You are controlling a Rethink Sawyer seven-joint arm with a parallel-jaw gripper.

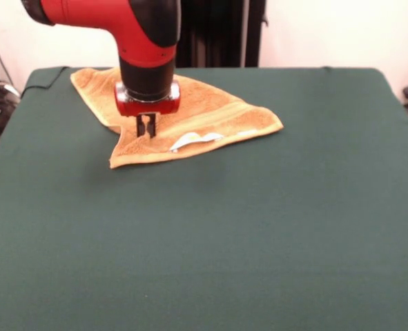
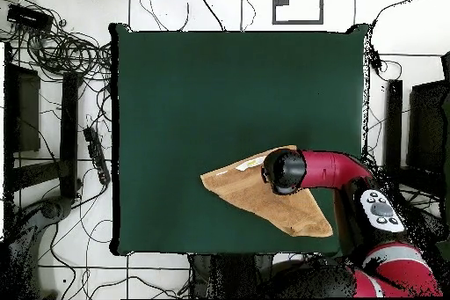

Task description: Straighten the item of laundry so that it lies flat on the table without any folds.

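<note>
The item of laundry [image 1: 210, 114] is an orange-tan towel lying folded into a rough triangle at the table's far left in the front view. Its white label [image 1: 197, 140] shows on the near edge. From above, the item of laundry [image 2: 250, 195] lies near the table's bottom right edge, partly under the arm. My gripper [image 1: 146, 129] points straight down onto the towel's left part, its tips touching the cloth. The narrow jaws look shut, with a pinch of towel between them. The table [image 1: 259, 227] is covered in dark green cloth.
The red and black arm [image 2: 330, 171] reaches in from the bottom right in the overhead view and hides the gripper there. Cables and dark equipment [image 2: 53, 50] lie on the floor left of the table [image 2: 220, 94].
</note>
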